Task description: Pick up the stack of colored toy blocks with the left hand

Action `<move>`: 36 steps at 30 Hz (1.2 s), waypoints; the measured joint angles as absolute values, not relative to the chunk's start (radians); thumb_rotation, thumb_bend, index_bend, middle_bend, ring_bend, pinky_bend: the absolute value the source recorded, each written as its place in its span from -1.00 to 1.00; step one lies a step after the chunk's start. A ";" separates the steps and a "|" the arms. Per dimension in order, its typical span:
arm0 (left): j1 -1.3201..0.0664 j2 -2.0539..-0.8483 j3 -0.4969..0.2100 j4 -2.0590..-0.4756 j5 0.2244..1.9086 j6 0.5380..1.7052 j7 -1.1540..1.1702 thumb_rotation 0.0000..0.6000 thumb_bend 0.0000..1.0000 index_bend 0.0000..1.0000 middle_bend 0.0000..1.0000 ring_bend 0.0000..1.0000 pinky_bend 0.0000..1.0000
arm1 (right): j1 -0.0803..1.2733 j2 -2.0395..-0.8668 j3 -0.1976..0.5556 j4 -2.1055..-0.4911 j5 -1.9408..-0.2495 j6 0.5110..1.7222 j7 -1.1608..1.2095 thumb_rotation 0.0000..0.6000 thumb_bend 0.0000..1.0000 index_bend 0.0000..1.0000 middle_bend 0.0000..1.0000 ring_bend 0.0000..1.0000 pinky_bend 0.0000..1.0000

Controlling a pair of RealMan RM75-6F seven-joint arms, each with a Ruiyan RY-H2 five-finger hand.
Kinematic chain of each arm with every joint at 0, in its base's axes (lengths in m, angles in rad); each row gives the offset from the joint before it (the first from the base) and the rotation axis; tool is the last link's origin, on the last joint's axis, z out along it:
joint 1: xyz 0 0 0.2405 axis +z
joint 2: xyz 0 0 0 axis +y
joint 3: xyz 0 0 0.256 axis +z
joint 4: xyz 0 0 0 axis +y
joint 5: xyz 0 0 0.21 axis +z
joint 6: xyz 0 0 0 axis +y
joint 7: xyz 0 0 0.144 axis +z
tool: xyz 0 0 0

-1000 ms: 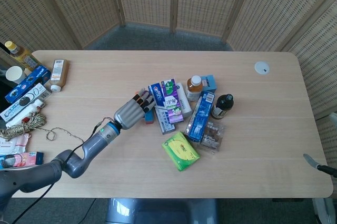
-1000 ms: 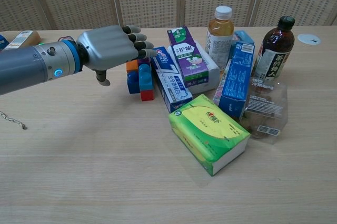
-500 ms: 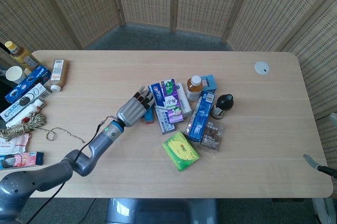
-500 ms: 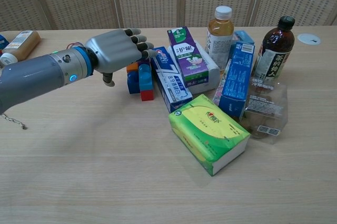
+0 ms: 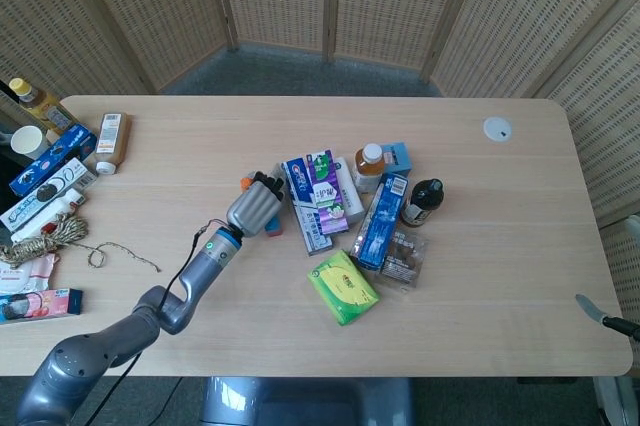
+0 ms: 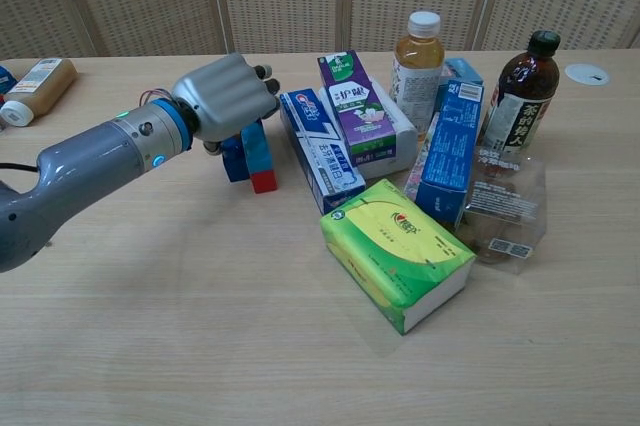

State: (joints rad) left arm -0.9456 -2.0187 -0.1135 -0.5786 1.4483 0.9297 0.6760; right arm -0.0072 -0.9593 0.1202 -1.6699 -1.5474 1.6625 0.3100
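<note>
The stack of colored toy blocks (image 6: pixel 254 156) stands on the table just left of a toothpaste box (image 6: pixel 316 152); blue blocks and a red one at the bottom show, and the stack leans. My left hand (image 6: pixel 228 96) is over its top with the fingers curled around it, gripping it. The upper blocks are hidden by the hand. In the head view the left hand (image 5: pixel 254 210) covers most of the stack of blocks (image 5: pixel 274 230), with an orange piece showing at the far end. The bottom of the stack seems to touch the table. My right hand shows only at the right edge of the head view.
Right of the blocks lie a purple box (image 6: pixel 350 106), a green tissue pack (image 6: pixel 397 251), a blue box (image 6: pixel 448 151), an orange drink bottle (image 6: pixel 417 51), a dark bottle (image 6: pixel 520 86) and a snack bag (image 6: pixel 505 206). Boxes and string (image 5: pixel 45 234) crowd the table's left edge.
My left hand came down from spread fingers above the blocks and curled around the top of the stack. The stack shifted slightly left and now leans.
</note>
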 measured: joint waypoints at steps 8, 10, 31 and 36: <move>-0.940 -2.054 -0.068 -0.487 1.516 1.024 0.571 1.00 -0.67 0.65 0.37 0.18 0.65 | -0.011 -0.954 0.114 -1.676 -1.564 1.670 0.323 1.00 -1.00 -1.00 -1.00 -1.00 -1.00; -0.938 -2.041 -0.064 -0.497 1.526 1.047 0.561 1.00 -0.67 0.65 0.37 0.18 0.65 | -0.011 -0.953 0.113 -1.677 -1.565 1.669 0.323 1.00 -1.00 -1.00 -1.00 -1.00 -1.00; -0.904 -1.504 -0.169 -1.382 1.539 1.228 0.757 1.00 -0.67 0.64 0.35 0.17 0.65 | -0.017 -0.948 0.100 -1.704 -1.599 1.687 0.295 1.00 -1.00 -1.00 -1.00 -1.00 -1.00; -0.888 -1.332 -0.227 -1.609 1.517 1.245 0.840 1.00 -0.67 0.64 0.34 0.17 0.65 | -0.018 -0.949 0.097 -1.710 -1.605 1.690 0.286 1.00 -1.00 -1.00 -1.00 -1.00 -1.00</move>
